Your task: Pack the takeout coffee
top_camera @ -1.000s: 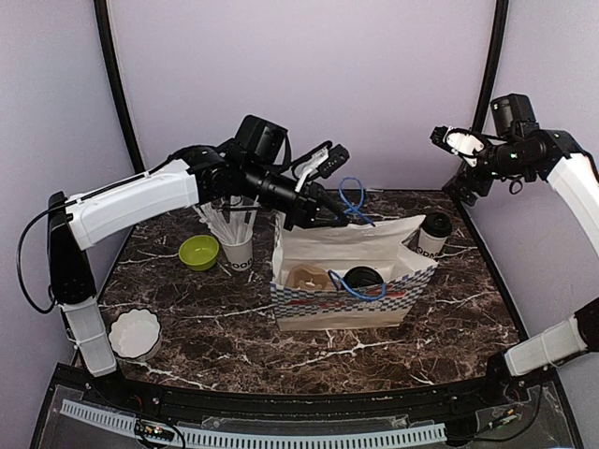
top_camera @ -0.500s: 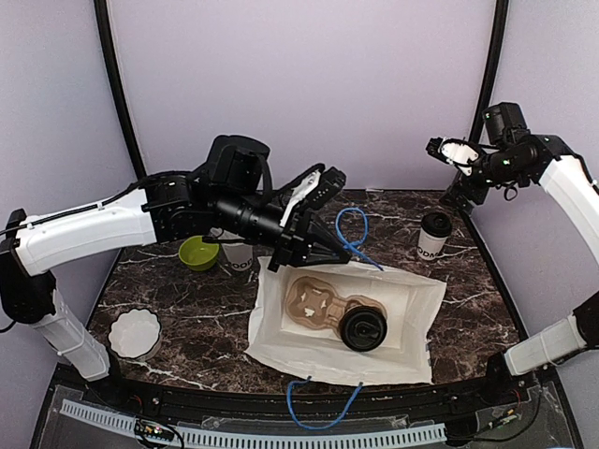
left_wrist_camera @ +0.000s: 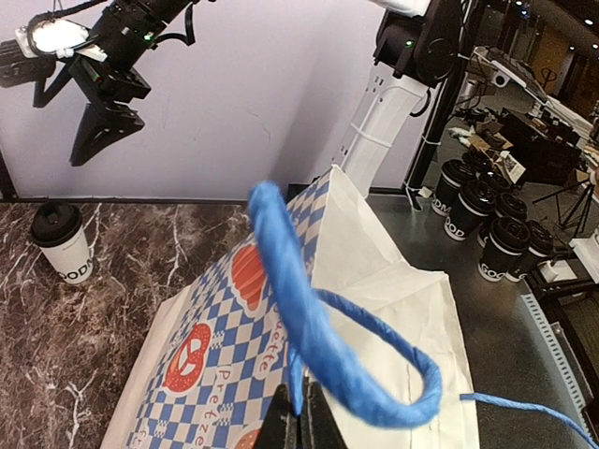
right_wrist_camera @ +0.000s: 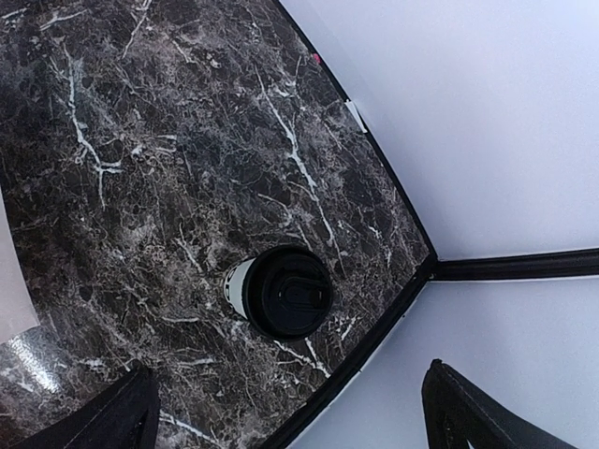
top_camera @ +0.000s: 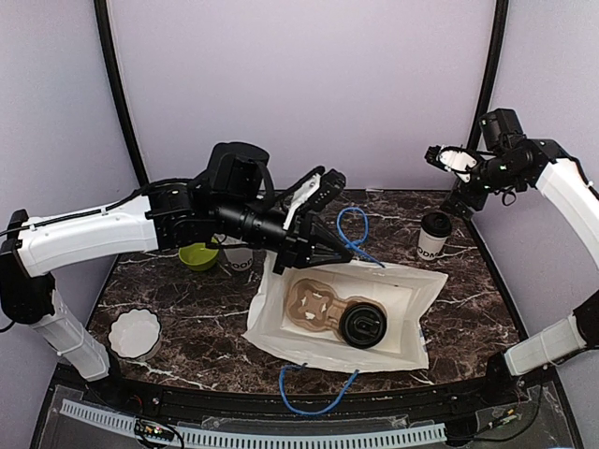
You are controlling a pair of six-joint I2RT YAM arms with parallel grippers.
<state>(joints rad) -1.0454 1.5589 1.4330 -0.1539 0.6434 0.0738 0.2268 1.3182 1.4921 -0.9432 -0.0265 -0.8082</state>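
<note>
While one black-lidded cup already sits in the brown carrier down inside the white bag, the second cup stands alone on the desk near its far right corner, just beyond the bag's right end and apart from it. By my read roughly half done: one coffee in, one to go, and the carrier's other pockets look free. Left fingers are pinched tight on the bag's blue handle, holding the far side of the mouth up and open. Right fingers are spread wide, holding nothing, and hang in the air above the second cup; the right wrist view looks straight down on its lid. Left to do: grab that cup, set it in a free pocket, let go of the handle. Green bowl and white bowl sit toward the left desk edge, not involved
</note>
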